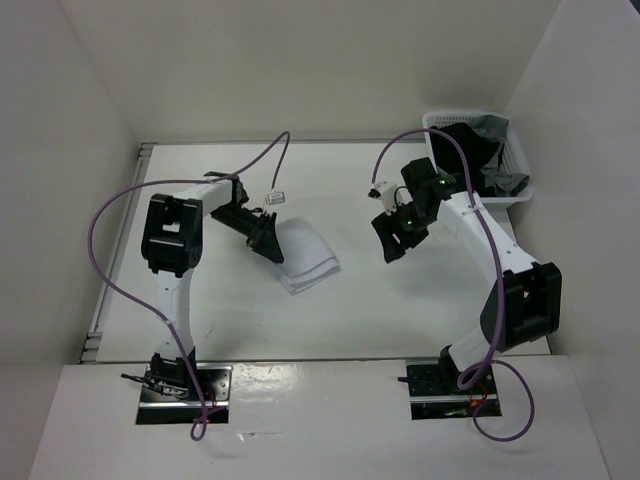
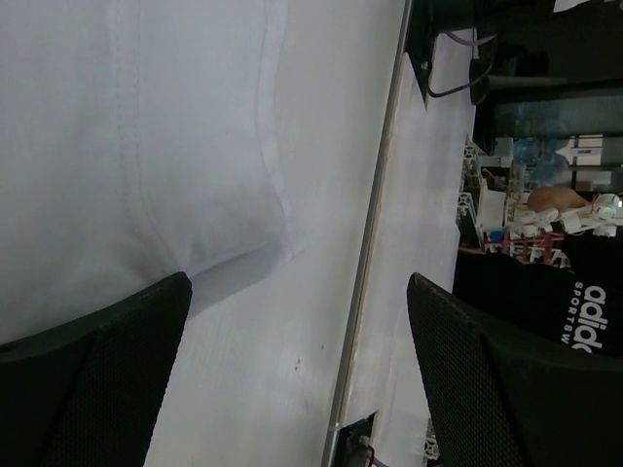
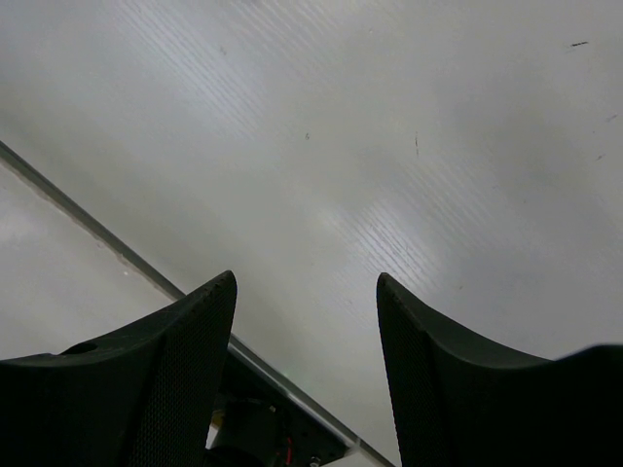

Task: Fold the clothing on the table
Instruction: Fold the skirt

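Top view is bright and even, lit from overhead, so the table (image 1: pixel 380 300) only gets faint soft shadows under the arms. The white clothing (image 1: pixel 305 258) nearly washes into it, with just a thin shadow marking its edge. The glossy front ledge (image 1: pixel 320 400) throws some glare. The left wrist view is dimmer and greyish, and the fingers (image 2: pixel 97 389) of the left gripper (image 2: pixel 299 292) look dark and soft. The right wrist view has a streaky sheen on the table, and the right gripper (image 3: pixel 305 282) is fairly sharp.

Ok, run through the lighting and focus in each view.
Top external: even light, glare on the near ledge. Left wrist: clothing seams crisp, soft shadow under its edge, left fingers dark. Right wrist: streaky sheen on the table, right fingers black.
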### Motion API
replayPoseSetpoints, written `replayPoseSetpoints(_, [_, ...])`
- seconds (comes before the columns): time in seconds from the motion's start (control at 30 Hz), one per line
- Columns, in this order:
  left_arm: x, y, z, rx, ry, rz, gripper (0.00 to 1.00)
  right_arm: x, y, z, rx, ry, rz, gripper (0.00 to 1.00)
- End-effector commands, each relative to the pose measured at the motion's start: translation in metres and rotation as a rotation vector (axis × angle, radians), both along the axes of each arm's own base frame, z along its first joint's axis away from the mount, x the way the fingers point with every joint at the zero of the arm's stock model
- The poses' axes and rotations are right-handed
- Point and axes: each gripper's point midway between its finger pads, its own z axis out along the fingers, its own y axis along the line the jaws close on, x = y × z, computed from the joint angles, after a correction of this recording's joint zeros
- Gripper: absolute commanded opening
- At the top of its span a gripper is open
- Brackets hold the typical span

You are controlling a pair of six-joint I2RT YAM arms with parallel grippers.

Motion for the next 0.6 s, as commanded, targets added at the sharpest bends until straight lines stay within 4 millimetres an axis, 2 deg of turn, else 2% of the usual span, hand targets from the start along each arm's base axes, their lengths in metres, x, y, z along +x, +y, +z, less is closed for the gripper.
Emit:
replayPoseSetpoints(0.0, [-0.007,0.008,-0.019,-0.036,-0.004,-0.012,0.97,0.006,0.002,-0.001,0.020,-0.021,-0.008,0.65])
replayPoseSetpoints(0.27, [-0.014,0.031,-0.081,-0.017,0.151,0.029,0.97,0.004,0.003,-0.013,0.021,0.010,-0.006,0.65])
replayPoseSetpoints(0.37, [-0.013,0.031,-0.093,-0.018,0.170,0.026,0.97,0.002,0.001,-0.013,0.014,0.009,-0.016,0.65])
replayPoseSetpoints(0.47, [-0.011,0.030,-0.088,-0.027,0.157,0.031,0.97,0.000,-0.001,-0.012,0.007,-0.002,-0.020,0.65])
replayPoseSetpoints(0.5, [-0.016,0.030,-0.085,-0.026,0.164,0.031,0.97,-0.003,-0.002,-0.011,0.008,-0.005,-0.020,0.65])
replayPoseSetpoints(0.57, [-0.015,0.031,-0.068,-0.021,0.114,0.025,0.97,-0.003,-0.002,-0.004,0.015,-0.029,-0.019,0.65])
